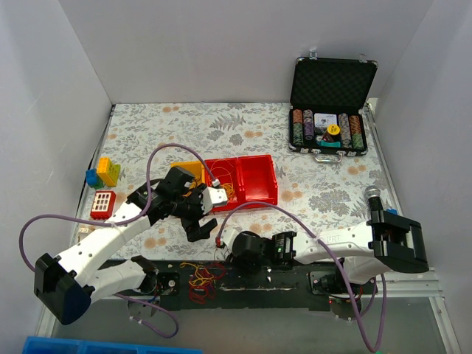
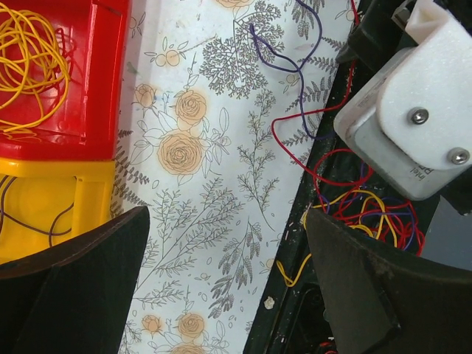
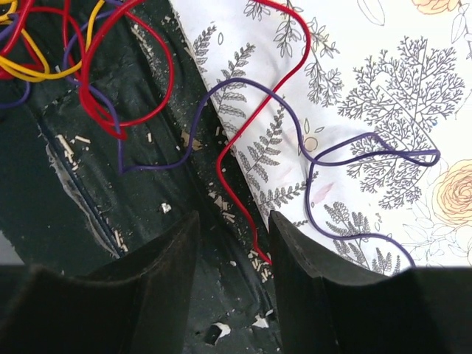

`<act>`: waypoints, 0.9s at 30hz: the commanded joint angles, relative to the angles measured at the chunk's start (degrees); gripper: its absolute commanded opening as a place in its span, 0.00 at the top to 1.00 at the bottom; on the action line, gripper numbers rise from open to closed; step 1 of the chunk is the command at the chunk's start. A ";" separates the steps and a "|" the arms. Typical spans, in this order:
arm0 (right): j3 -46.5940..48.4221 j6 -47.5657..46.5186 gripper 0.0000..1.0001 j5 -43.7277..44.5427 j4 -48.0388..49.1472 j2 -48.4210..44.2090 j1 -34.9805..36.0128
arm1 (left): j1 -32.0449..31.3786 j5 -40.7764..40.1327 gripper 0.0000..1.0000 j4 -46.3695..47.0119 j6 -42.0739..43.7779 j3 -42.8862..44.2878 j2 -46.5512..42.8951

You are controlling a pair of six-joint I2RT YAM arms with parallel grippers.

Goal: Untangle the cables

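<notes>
The left tool [image 2: 225, 228] hangs spread wide over the tabletop [image 2: 192, 147], pinching nothing. Just beyond it, farther off, stand one yellow bin [image 2: 66, 168] and two red bins [image 1: 258, 193], one holding yellow wires [image 2: 29, 66]. The tangled cables [image 1: 203, 276] lie on the black strip [image 3: 110, 221] at the near edge, too many to count. One red strand [image 3: 220, 166] and one purple strand [image 3: 251, 80] trail out onto the tabletop. The right tool [image 3: 234, 221] is part spread at the red strand's end, gripping nothing. It should probably close on red alone, then draw away slowly.

Open poker-chip case [image 1: 332, 80], red bins [image 1: 258, 198], toy blocks [image 1: 108, 171] on floral cloth [image 1: 184, 125].
</notes>
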 commanded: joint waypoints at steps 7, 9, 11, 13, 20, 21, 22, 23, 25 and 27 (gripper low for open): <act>0.82 -2.29 0.72 1.52 4.01 4.31 -0.13 | 0.32 0.01 0.12 -0.30 1.59 0.25 -2.02; 0.73 -2.29 0.82 1.26 4.19 4.40 -0.13 | 0.32 0.10 0.12 -0.21 1.42 0.25 -2.37; 1.17 -2.55 0.95 1.52 3.93 4.31 -0.22 | 0.32 0.10 0.12 -0.30 1.42 0.17 -2.64; 2.22 -2.38 0.99 4.66 2.36 3.44 -0.48 | 0.32 0.10 0.12 -0.12 1.24 -0.10 -2.73; 6.44 -4.48 0.99 6.70 -1.43 -6.48 -11.97 | 0.32 0.10 0.12 -0.38 0.98 1.83 -2.38; 7.40 -4.83 0.99 6.36 -1.87 -9.02 -14.70 | 0.32 0.45 0.12 -0.99 1.15 2.18 -2.20; 8.37 -5.10 0.99 5.66 -1.96 -11.14 -17.42 | 0.40 1.06 0.12 -1.52 1.50 2.80 -1.94; 9.42 -5.36 0.99 5.56 -1.96 -12.99 -19.27 | 0.32 1.50 0.12 -2.14 1.94 3.15 -1.85; 12.32 -5.71 0.99 4.78 -2.14 -16.68 -22.71 | 0.41 1.95 0.13 -2.84 2.91 3.15 -1.50; 15.66 -5.89 0.99 1.89 -2.58 -19.32 -25.61 | 0.40 2.82 0.14 -3.46 3.53 2.72 -1.50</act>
